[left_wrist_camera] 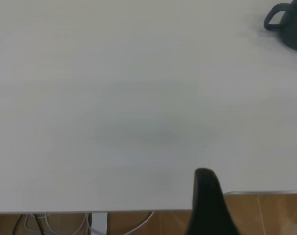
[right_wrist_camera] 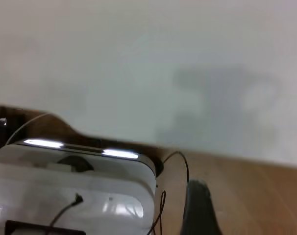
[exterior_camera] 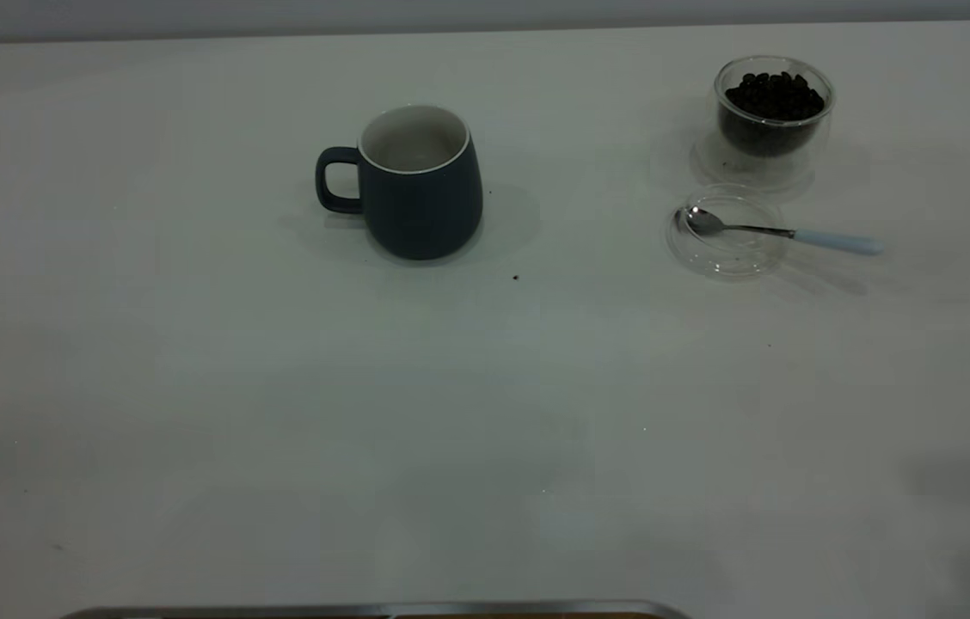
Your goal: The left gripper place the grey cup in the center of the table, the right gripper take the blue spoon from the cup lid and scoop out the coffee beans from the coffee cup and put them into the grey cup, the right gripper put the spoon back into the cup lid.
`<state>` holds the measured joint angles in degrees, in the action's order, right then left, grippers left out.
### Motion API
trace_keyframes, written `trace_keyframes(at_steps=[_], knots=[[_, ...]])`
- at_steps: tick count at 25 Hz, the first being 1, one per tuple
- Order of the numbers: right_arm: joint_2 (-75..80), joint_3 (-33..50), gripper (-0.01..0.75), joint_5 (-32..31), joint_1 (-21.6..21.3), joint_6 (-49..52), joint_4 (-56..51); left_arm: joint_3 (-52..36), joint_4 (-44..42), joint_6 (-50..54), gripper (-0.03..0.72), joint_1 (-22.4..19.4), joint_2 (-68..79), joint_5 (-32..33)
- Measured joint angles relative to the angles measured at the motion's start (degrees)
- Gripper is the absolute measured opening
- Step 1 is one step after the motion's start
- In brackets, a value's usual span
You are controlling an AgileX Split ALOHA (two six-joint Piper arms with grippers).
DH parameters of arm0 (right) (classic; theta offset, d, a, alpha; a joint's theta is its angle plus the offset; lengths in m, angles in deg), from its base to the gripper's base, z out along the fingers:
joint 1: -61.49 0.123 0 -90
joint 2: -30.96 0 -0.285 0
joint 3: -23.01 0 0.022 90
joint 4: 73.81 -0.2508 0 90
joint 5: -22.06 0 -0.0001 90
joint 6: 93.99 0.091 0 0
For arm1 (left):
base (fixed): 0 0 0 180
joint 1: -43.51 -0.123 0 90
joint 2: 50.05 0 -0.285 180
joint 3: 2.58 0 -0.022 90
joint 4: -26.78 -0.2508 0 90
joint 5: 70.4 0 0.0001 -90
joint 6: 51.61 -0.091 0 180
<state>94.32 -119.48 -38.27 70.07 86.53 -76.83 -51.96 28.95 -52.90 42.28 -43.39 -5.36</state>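
The grey cup [exterior_camera: 422, 182] is already sitting near the table's [exterior_camera: 193, 387] middle, empty, while the blue spoon [exterior_camera: 782, 232] is lying across the cup lid [exterior_camera: 724, 230] (gripper states: cannot tell), so scooping is remaining.

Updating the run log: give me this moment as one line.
grey cup: upright, mid-table | blue spoon: bowl in cup lid | coffee beans: in coffee cup | both end effectors: off the exterior view
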Motion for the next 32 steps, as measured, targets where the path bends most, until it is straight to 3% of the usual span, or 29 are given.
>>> trace_keyframes(at_steps=[8, 14, 20, 26, 32], knots=[[-25.1, 12.1, 0.581, -3.5, 0.0, 1.3, 1.8, 0.0, 0.0, -0.1, 0.555, 0.0, 0.0, 0.0], [-33.2, 12.4, 0.581, -3.1, -0.6, 1.3, 1.8, 0.0, 0.0, -0.1, 0.555, 0.0, 0.0, 0.0], [-41.3, 12.4, 0.583, -3.1, -6.4, 1.3, 1.8, 0.0, 0.0, -0.1, 0.555, 0.0, 0.0, 0.0], [-54.9, 12.4, 0.584, -3.8, -6.9, 1.4, 1.8, 0.0, 0.0, -0.1, 0.555, 0.0, 0.0, 0.0], [-55.8, 12.3, 0.584, -4.1, -6.9, 1.4, 1.8, 0.0, 0.0, -0.1, 0.555, 0.0, 0.0, 0.0]])
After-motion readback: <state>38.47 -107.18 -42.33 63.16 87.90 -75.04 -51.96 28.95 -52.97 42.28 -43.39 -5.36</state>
